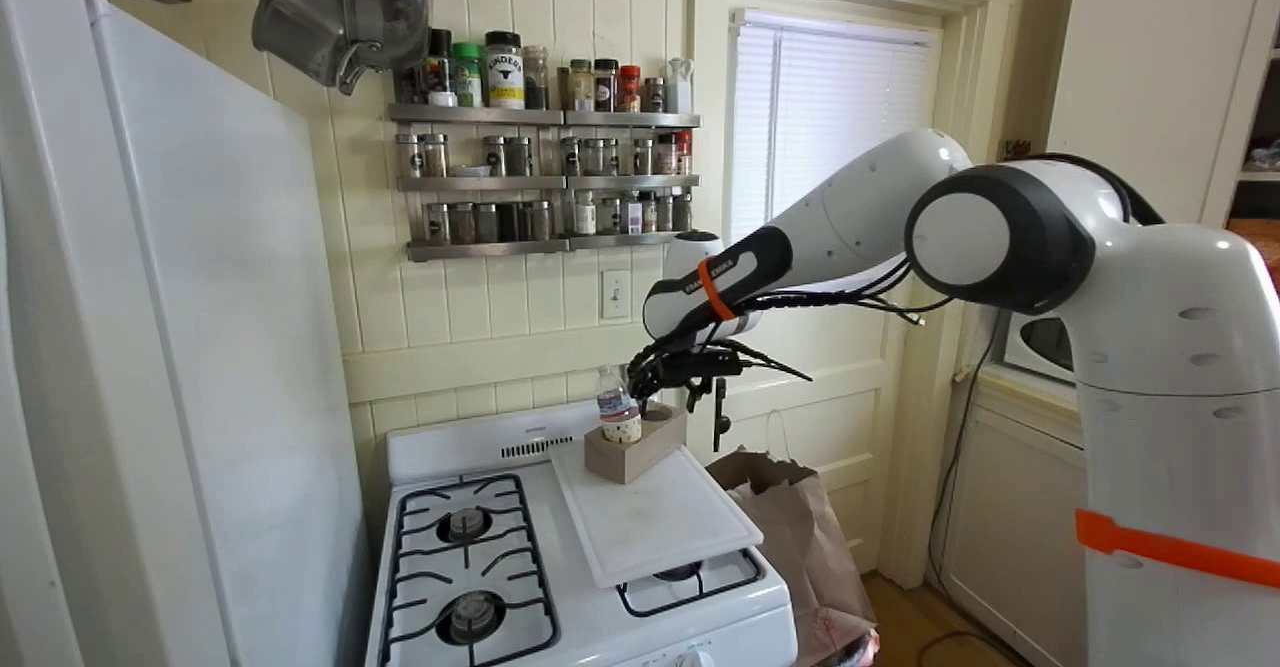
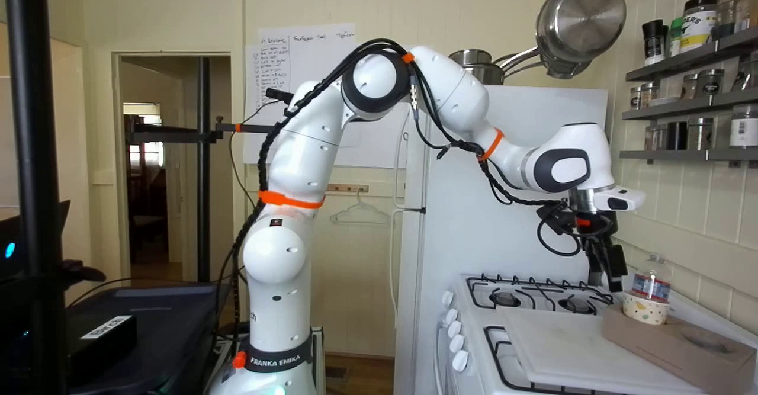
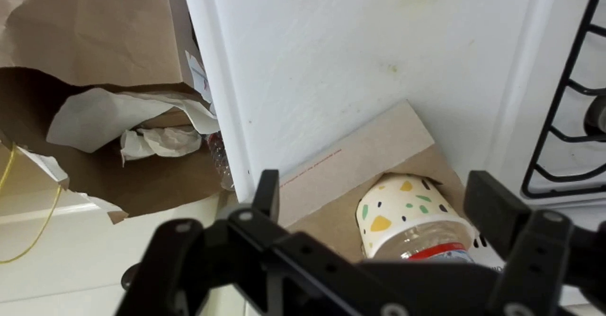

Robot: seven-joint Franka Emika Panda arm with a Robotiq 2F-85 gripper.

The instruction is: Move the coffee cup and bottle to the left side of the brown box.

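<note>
The brown box [image 1: 640, 457] is a long, low tan cardboard box on a white board on the stove; it also shows at the right of an exterior view [image 2: 663, 347]. The coffee cup [image 2: 645, 310], cream with coloured specks, sits in an opening near one end of the box. The clear bottle [image 2: 651, 285], with a red and blue label, stands inside the cup. In the wrist view, the cup [image 3: 402, 202] and the bottle's lower part [image 3: 435, 245] show; the rest is hidden behind my gripper [image 3: 378, 190]. My gripper [image 2: 605, 279] is open and empty, close beside the bottle.
The white board [image 1: 660, 527] covers part of the white stove [image 1: 540, 567]. Black burner grates [image 1: 470, 567] are beside it. An open paper bag [image 1: 800, 537] with crumpled paper stands beside the stove. Spice shelves [image 1: 490, 117] hang on the wall, and a fridge [image 1: 200, 347] stands at the other side.
</note>
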